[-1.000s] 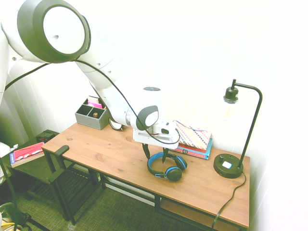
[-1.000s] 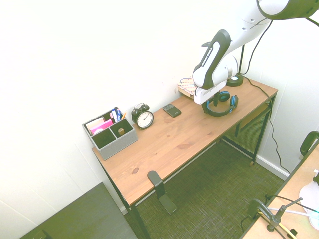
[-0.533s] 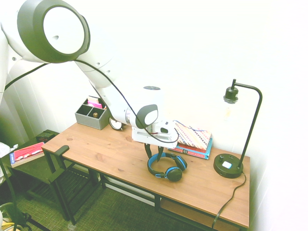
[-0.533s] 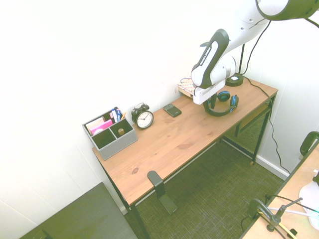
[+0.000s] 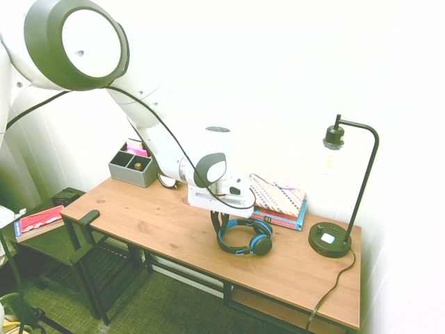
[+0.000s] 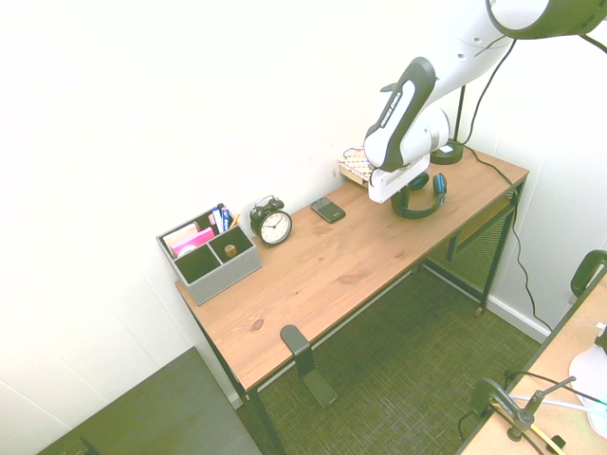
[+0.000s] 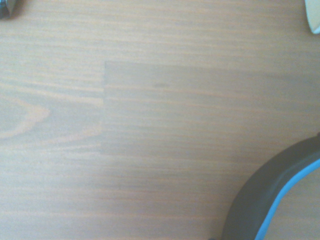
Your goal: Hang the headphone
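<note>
The headphone (image 5: 245, 239) has a black headband with a blue inner side and black ear cups with blue trim. It is right of centre on the wooden desk (image 5: 167, 223), tipped up from lying flat. My gripper (image 5: 222, 223) comes down on it from above and is shut on the headband's left part. The other exterior view shows the headphone (image 6: 424, 193) hanging below the gripper (image 6: 406, 193), ear cups toward the lamp. In the wrist view only a curve of the dark and blue headband (image 7: 270, 200) shows over the wood.
A black hook-shaped bracket (image 5: 88, 217) hangs down from the desk's left front edge. A black desk lamp (image 5: 332, 240) stands at the right, a stack of books (image 5: 279, 202) behind the headphone. Further along are a grey organizer (image 6: 207, 254), an alarm clock (image 6: 273, 226) and a small dark phone (image 6: 328, 209).
The fingers have closed on the headband. The headphone, which lay flat on the desk, has tipped up and shifted slightly with the gripper.
</note>
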Robot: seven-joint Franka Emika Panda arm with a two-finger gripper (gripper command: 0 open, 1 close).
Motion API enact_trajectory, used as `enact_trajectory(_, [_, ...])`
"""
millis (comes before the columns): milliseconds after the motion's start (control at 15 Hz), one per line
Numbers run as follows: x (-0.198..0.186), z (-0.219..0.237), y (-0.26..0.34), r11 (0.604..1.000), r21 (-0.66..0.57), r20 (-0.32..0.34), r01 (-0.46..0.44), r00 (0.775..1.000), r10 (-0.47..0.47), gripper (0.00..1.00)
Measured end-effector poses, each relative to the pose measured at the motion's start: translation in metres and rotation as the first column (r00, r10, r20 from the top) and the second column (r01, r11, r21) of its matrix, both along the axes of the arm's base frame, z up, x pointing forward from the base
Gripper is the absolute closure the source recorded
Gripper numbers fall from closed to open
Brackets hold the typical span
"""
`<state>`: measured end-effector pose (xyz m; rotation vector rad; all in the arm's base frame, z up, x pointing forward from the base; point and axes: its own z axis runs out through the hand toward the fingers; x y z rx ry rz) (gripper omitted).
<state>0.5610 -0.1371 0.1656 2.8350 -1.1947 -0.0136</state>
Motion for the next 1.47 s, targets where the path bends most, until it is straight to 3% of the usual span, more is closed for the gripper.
enact_trajectory(267, [-0.025,0.054,0.007,0.994,0.055,-0.07,0.097,0.993,-0.094,1.0])
enact_trajectory(533, [-0.052,0.14,0.053,0.993,0.06,-0.065,0.104,0.993,-0.1,1.0])
enact_trajectory(667, [-0.081,0.156,0.097,0.994,0.036,-0.057,0.102,0.993,-0.1,1.0])
enact_trajectory(1133, [-0.18,0.132,0.297,0.999,0.021,-0.142,0.038,0.989,-0.034,1.0])
enact_trajectory(1267, [-0.195,0.112,0.348,0.999,0.013,-0.117,0.046,0.992,-0.044,1.0])
enact_trajectory(1467, [-0.182,0.073,0.393,0.995,0.044,-0.072,0.087,0.994,-0.083,1.0])
